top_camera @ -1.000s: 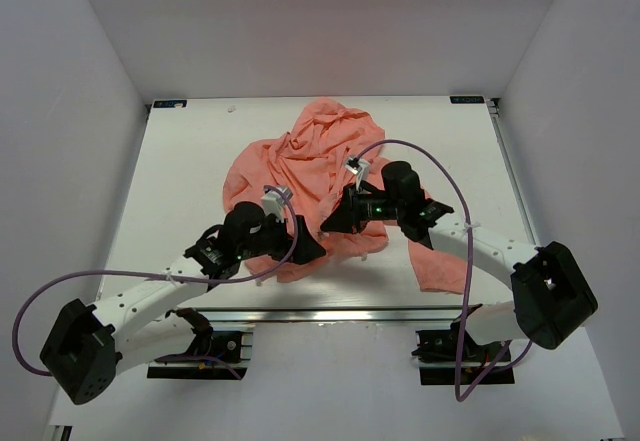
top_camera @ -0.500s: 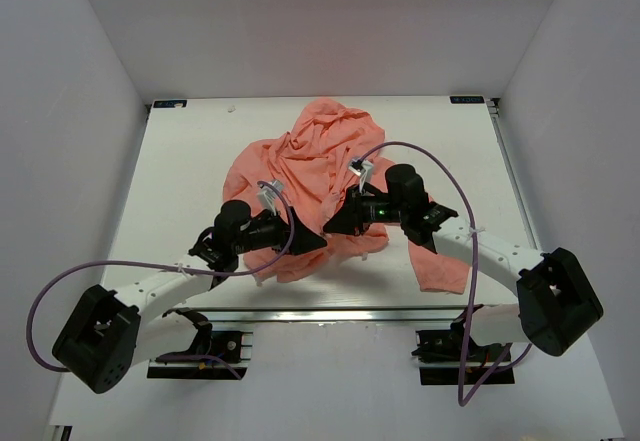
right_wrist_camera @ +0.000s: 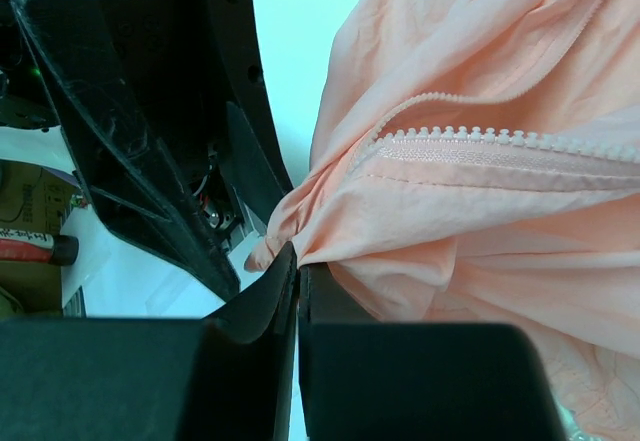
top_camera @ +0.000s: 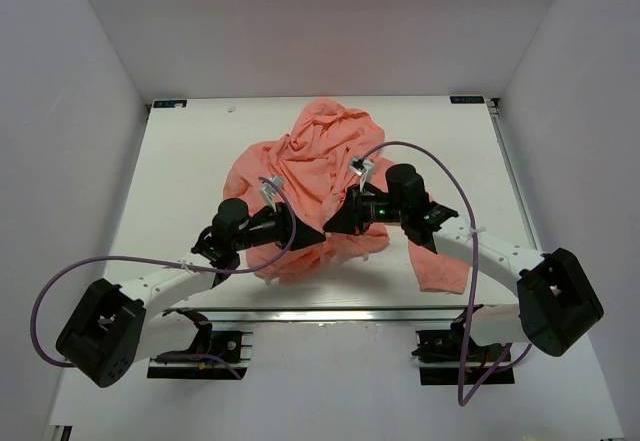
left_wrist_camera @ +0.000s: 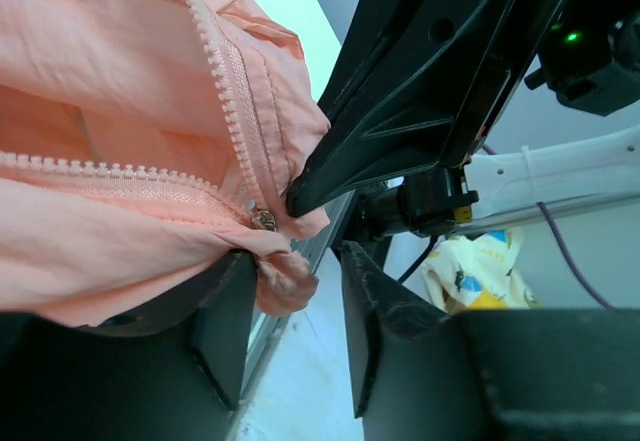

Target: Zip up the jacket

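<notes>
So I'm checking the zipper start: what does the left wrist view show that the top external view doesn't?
Only the left wrist view shows the zipper teeth and a small metal piece where the two rows meet, with the left fingers apart around a fabric fold. Only the top external view shows the jacket spread whole and crumpled on the table. Both show the right fingers at the jacket's near edge.

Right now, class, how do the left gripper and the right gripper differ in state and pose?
The right gripper is shut, pinching the jacket at its hem; the left gripper is open, a hem fold between its fingers. From above, the left gripper points right and the right gripper points left. Both are black and meet at the bottom end of the zipper.
</notes>
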Available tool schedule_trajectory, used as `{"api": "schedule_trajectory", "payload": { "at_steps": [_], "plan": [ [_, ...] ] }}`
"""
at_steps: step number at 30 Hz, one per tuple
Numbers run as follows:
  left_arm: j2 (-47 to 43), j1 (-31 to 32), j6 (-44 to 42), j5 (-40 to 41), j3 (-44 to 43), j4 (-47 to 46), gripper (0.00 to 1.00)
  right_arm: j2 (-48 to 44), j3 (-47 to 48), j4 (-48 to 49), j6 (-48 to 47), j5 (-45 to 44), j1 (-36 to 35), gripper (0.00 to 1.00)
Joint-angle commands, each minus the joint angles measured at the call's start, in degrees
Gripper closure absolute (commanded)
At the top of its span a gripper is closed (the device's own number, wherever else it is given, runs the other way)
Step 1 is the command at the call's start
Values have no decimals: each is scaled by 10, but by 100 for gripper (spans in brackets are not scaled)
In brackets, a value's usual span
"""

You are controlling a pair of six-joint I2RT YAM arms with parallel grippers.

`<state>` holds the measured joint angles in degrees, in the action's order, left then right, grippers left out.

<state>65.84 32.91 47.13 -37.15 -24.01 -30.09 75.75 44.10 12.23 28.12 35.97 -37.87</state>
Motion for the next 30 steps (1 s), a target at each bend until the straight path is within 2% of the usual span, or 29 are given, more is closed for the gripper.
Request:
{"api": "schedule_trajectory", "payload": {
  "at_steps": [1,4,7,8,10,14,22,25,26,30],
  "plan": [
    [-7,-1,-8,-14,-7,-17,52,-19,-4,30,-1,-6,2,100],
    [-16,-1,-15,-6,-6,-2,57,-22,-4,31,-1,-7,2,100],
    [-26,-1,-26,13,-9,26,71,-28,-4,32,-3,-11,2,100],
    [-28,-1,-31,15,-10,37,85,-31,-5,30,-3,-15,2,100],
    [-34,-1,-36,29,-11,52,100,-33,-8,27,-3,-19,2,100],
    [-47,-1,-56,43,-10,83,100,-40,-11,24,-3,-38,2,100],
    [-63,-1,-89,16,-6,109,100,-37,-4,35,11,-59,3,100],
    [-59,-1,-88,16,-6,120,100,-30,10,-1,-3,-65,2,82],
    [-56,-1,-87,14,-9,122,100,-24,16,-19,-10,-67,2,70],
    [-48,-1,-66,-1,-9,103,100,-26,26,-97,-47,-83,2,44]
  ]
}}
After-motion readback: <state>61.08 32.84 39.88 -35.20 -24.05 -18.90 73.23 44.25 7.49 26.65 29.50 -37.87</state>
